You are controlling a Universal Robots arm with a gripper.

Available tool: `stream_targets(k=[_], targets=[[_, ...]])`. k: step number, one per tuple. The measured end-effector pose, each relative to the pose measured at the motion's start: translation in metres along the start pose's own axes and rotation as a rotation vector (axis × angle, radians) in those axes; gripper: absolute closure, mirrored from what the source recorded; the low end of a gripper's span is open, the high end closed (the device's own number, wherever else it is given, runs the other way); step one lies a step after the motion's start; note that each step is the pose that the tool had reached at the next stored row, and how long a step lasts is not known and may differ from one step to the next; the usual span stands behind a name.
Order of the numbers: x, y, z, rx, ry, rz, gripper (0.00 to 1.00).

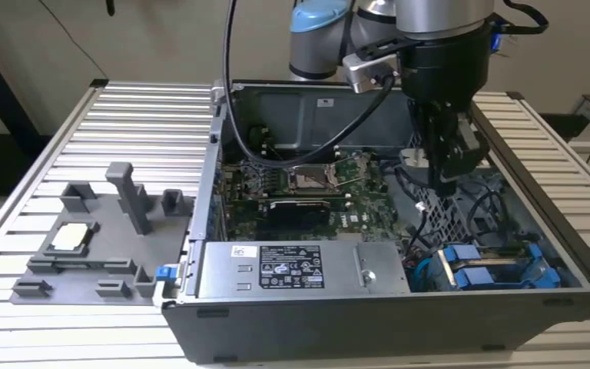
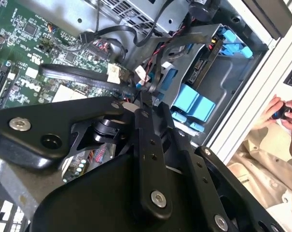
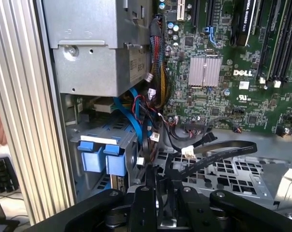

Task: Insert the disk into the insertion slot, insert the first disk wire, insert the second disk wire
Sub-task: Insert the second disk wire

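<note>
Since the disk already sits in the insertion slot at the case's front corner, its blue tabs showing, the wires matter now. With fingers slightly apart, the gripper appears clamped on a thin black cable, though the contact itself is hard to make out. Such a wire is likely light and limp and will sag; I would grip close behind its stiff black connector, gently, since plastic plugs chip.
</note>
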State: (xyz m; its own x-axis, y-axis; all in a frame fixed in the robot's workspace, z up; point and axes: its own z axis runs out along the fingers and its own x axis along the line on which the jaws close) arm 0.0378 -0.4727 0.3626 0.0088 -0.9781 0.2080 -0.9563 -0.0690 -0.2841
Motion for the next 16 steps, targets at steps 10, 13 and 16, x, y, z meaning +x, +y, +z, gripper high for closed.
stream_targets(k=[10,13,16], targets=[[0.0006,-0.0015,0.0006,-0.0001,0.0000,0.000,0.84],[0.0049,-0.0027,0.0020,-0.0020,-0.0004,0.000,0.84],[0.0106,-0.0056,0.0044,-0.0059,-0.0019,0.000,0.84]])
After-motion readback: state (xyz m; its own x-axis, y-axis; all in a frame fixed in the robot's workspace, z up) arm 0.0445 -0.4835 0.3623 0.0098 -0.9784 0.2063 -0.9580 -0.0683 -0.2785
